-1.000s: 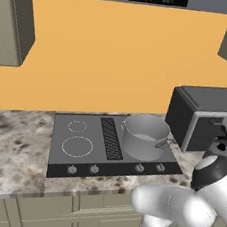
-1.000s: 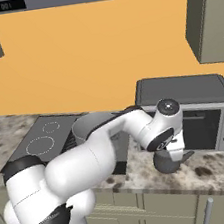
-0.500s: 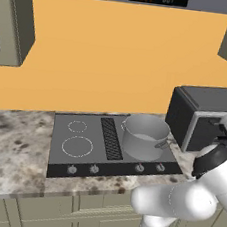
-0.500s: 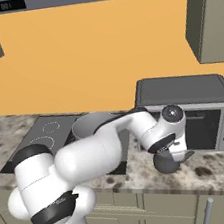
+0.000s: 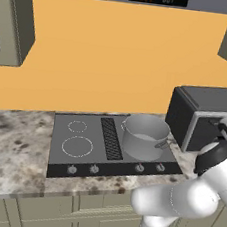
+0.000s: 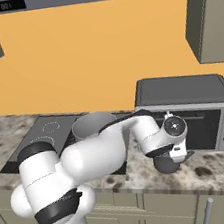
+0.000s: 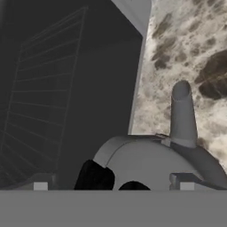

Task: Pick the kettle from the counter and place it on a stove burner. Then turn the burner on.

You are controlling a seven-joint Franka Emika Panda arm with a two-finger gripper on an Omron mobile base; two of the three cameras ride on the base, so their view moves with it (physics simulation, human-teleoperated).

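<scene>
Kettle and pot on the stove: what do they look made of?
The kettle looks like matte grey metal, though plastic is possible: smooth dome and spout, no shine; from the base cameras it reads darker. The pot looks like brushed steel: light grey wall, paler inside. The stove looks like dark glass, flat with printed white rings.

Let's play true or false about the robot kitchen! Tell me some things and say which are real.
1. A silver pot sits on the stove. True.
2. The kettle is on the big burner. False: it is on the counter in front of the toaster oven, under the gripper.
3. The wall behind the stove is orange. True.
4. The stove's knobs are along its back edge. False: they line its front edge.
5. The kettle's spout shows in the hand view. True.
</scene>
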